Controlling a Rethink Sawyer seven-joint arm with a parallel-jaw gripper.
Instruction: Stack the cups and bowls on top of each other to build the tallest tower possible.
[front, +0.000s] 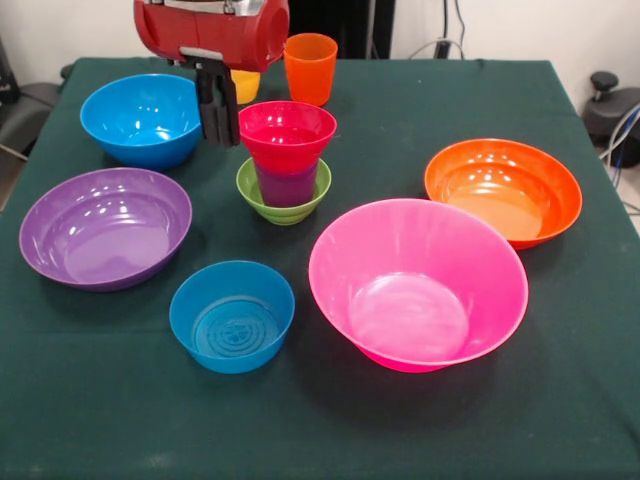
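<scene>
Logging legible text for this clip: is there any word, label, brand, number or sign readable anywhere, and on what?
None can be read.
The small blue bowl has a raised ringed pattern on its bottom; the pink bowl is plain, as are the orange cup and the green tablecloth.
The red arm housing above the gripper shows no marking that can be made out.

Arm (212, 30): glossy red shell w/ rounded edges, silver-grey metal band along top. Grey plate under the red housing. End effector (217, 108): black, blocky, w/ narrow vertical parts; finger detail too dark to tell.
</scene>
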